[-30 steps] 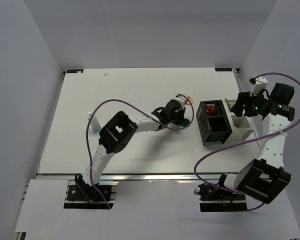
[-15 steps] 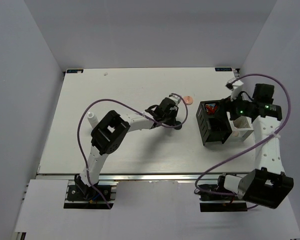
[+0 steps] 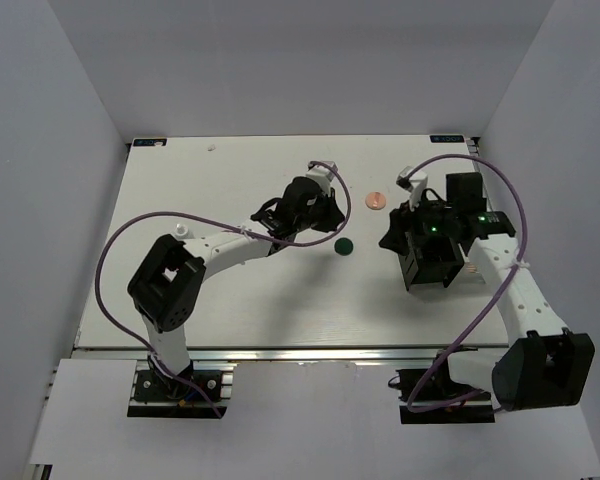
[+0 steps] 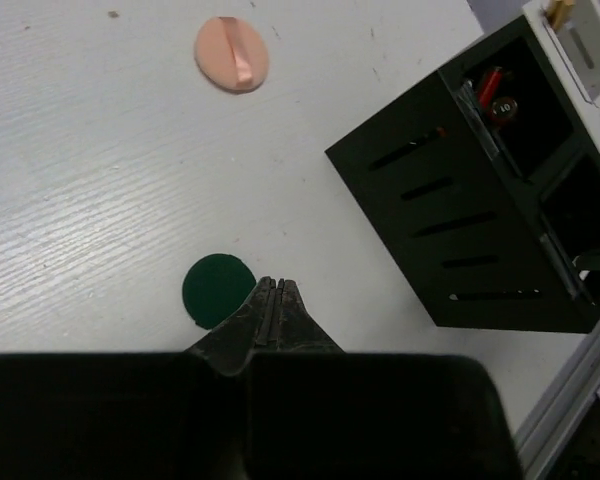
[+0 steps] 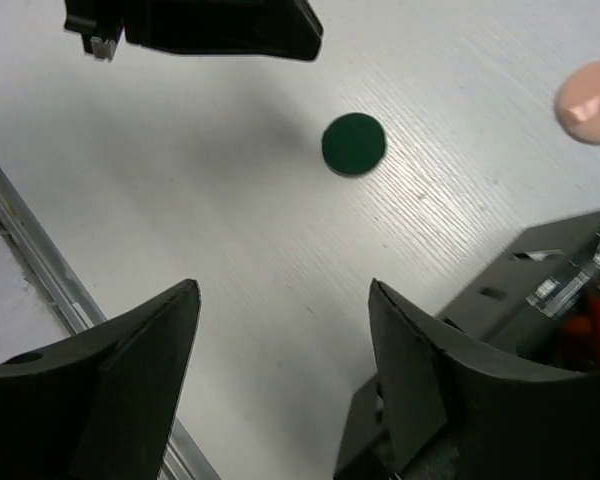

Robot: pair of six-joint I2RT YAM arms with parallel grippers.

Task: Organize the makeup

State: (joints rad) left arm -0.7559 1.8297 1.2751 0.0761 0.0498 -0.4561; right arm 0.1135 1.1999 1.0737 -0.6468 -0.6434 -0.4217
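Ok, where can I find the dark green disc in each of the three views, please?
Top external: the dark green disc lies near the centre, left of the black box.
Left wrist: the disc sits left of centre, in the lower half.
Right wrist: the disc sits in the upper middle.
Shared landmark: the peach-pink disc, seen in all three views, lies apart from the green one.

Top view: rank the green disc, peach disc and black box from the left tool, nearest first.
From the left tool:
1. green disc, close by on its right.
2. peach disc, right, farther back.
3. black box, far right.
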